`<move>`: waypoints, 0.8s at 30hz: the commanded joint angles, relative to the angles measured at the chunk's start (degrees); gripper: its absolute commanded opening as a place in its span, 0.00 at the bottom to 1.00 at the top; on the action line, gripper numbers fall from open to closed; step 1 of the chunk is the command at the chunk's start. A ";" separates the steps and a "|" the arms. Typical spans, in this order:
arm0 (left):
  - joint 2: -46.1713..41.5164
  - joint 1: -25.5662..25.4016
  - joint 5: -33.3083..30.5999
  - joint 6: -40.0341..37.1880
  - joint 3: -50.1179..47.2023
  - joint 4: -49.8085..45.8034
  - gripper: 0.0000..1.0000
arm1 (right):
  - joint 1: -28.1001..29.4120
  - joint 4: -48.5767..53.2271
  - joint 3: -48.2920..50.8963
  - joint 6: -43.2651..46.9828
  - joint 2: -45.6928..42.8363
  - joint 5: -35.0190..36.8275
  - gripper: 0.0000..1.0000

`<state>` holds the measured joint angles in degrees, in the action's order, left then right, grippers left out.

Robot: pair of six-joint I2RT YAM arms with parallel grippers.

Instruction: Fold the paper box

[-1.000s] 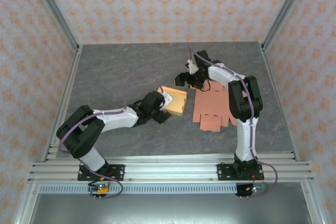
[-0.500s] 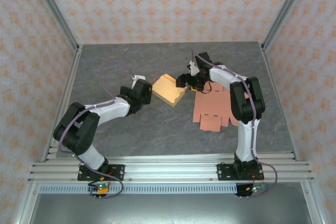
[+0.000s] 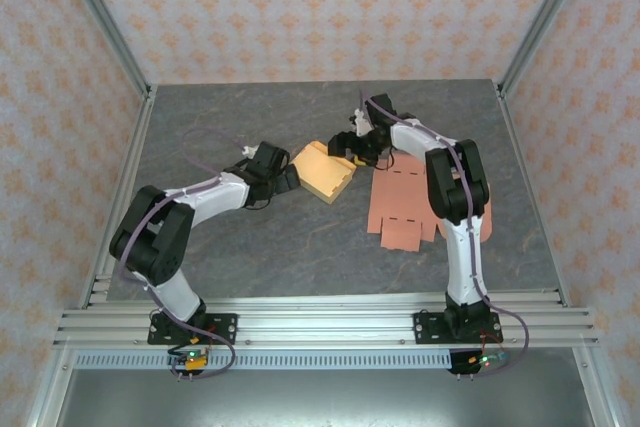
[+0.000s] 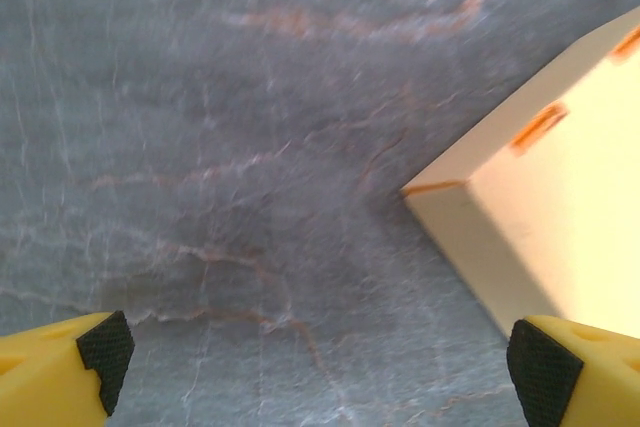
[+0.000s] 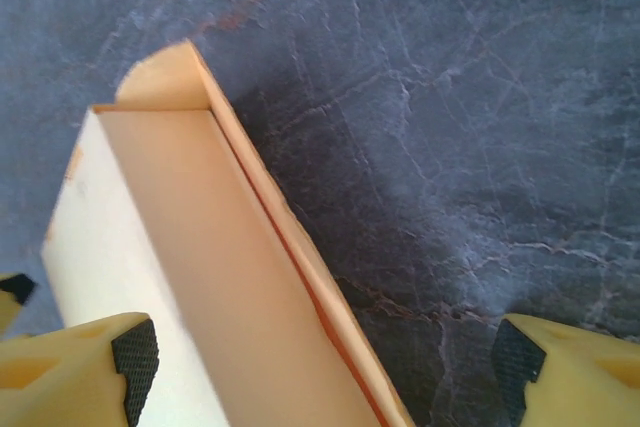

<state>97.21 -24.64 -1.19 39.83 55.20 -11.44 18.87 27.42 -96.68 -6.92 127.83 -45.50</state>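
The folded tan paper box lies on the grey table just left of centre, plain face up. My left gripper is open at the box's left side; in the left wrist view the box corner sits ahead to the right, with only table between the yellow fingers. My right gripper is open over the box's far right edge. In the right wrist view the box's side wall and its thin edge run between the open fingertips.
A flat orange cardboard blank with cut flaps lies on the table right of the box, partly under the right arm. Metal frame rails border the table, with patterned walls behind.
The box shifted up and left from the near centre and now shows a plain face. My left gripper pulled off it, swung left, then came back beside it. The right gripper moved slightly left.
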 commanded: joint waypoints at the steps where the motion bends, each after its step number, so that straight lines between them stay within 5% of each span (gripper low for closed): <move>1: 0.88 0.00 2.75 4.09 1.51 -1.92 0.98 | 1.50 0.09 -1.82 -0.38 0.94 -1.96 0.88; 13: 10.95 0.21 11.31 6.87 8.07 0.23 0.90 | 6.43 -4.75 4.46 -2.43 -5.45 0.56 0.82; 24: 11.86 0.38 11.73 8.07 10.51 0.32 0.90 | 13.68 -5.57 8.57 -0.85 -10.20 19.98 0.81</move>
<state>106.61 -23.59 6.90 46.96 64.07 -13.65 28.73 23.73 -88.68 -8.16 120.57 -29.34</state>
